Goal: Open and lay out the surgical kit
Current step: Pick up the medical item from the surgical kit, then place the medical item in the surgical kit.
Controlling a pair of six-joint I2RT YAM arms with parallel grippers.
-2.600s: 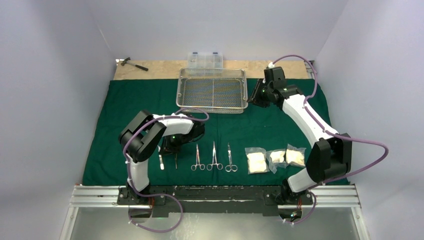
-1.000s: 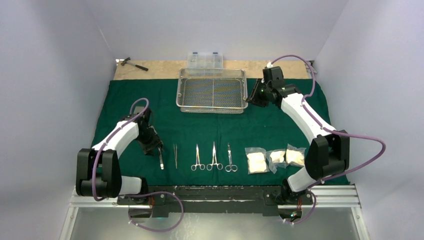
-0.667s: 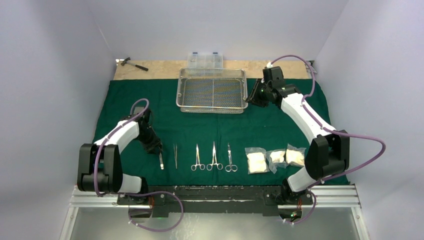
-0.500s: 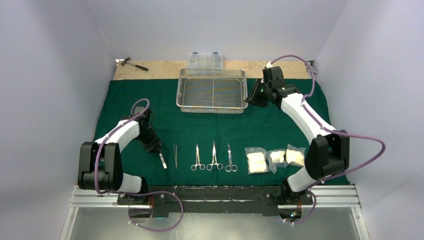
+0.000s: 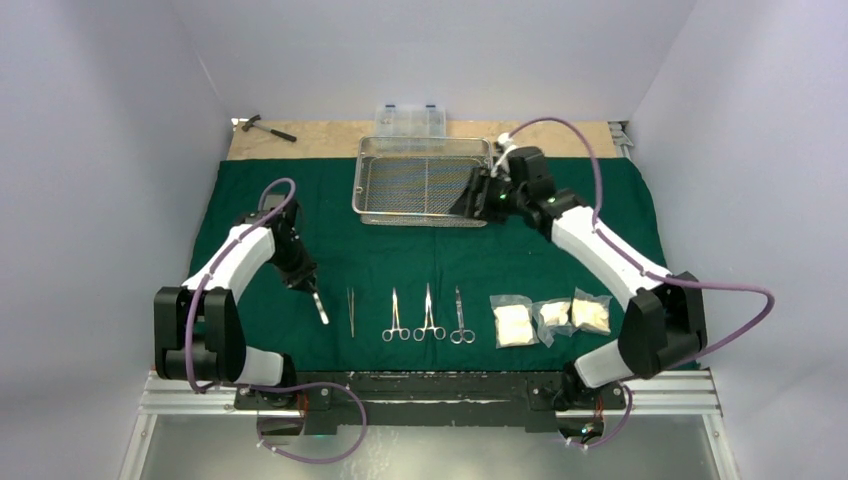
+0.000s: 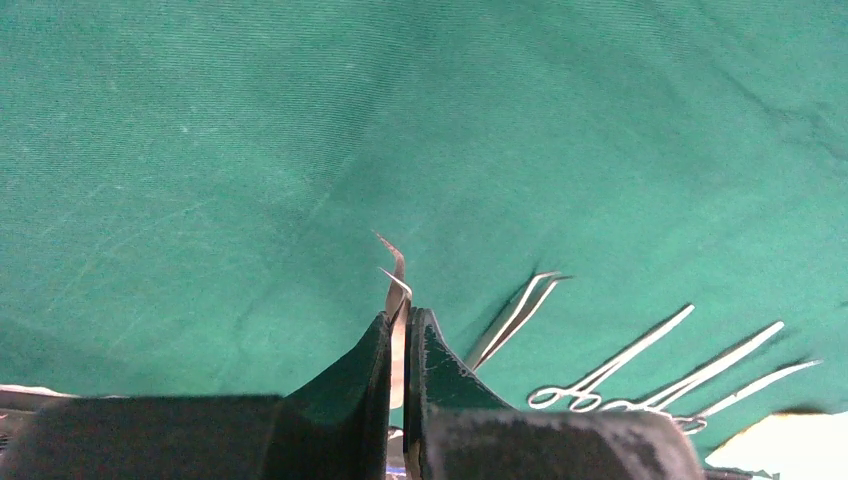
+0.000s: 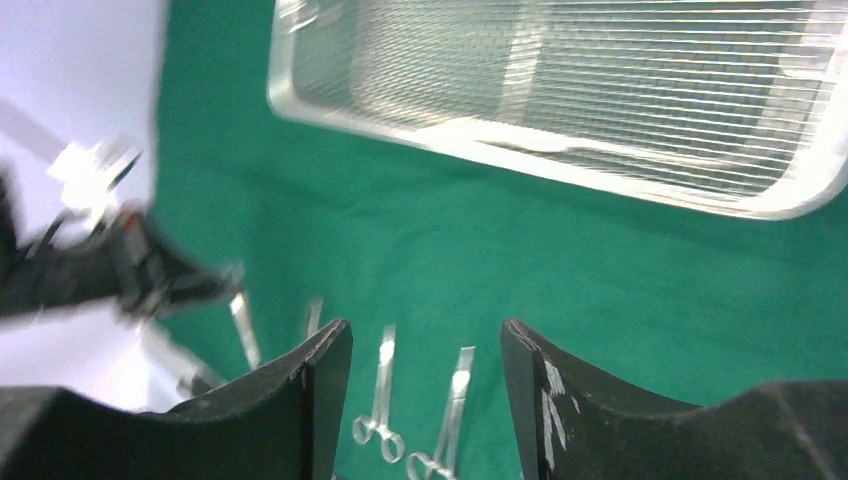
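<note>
left gripper [image 6: 402, 320] clamped on curved tweezers [image 6: 398, 285], mid-shank | thin slick steel, probably springy, may pivot | right gripper [image 7: 425, 338] spread, empty, at tray's [image 7: 540, 145] right end | looks light, stiff: take rim

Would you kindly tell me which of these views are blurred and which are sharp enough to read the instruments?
Right wrist: motion-blurred, with the mesh tray and laid-out instruments smeared. Left wrist: sharp, the bent-tip tweezers crisp between the left fingers. Top external: in focus and evenly lit, with only soft shadows on the green cloth.
</note>
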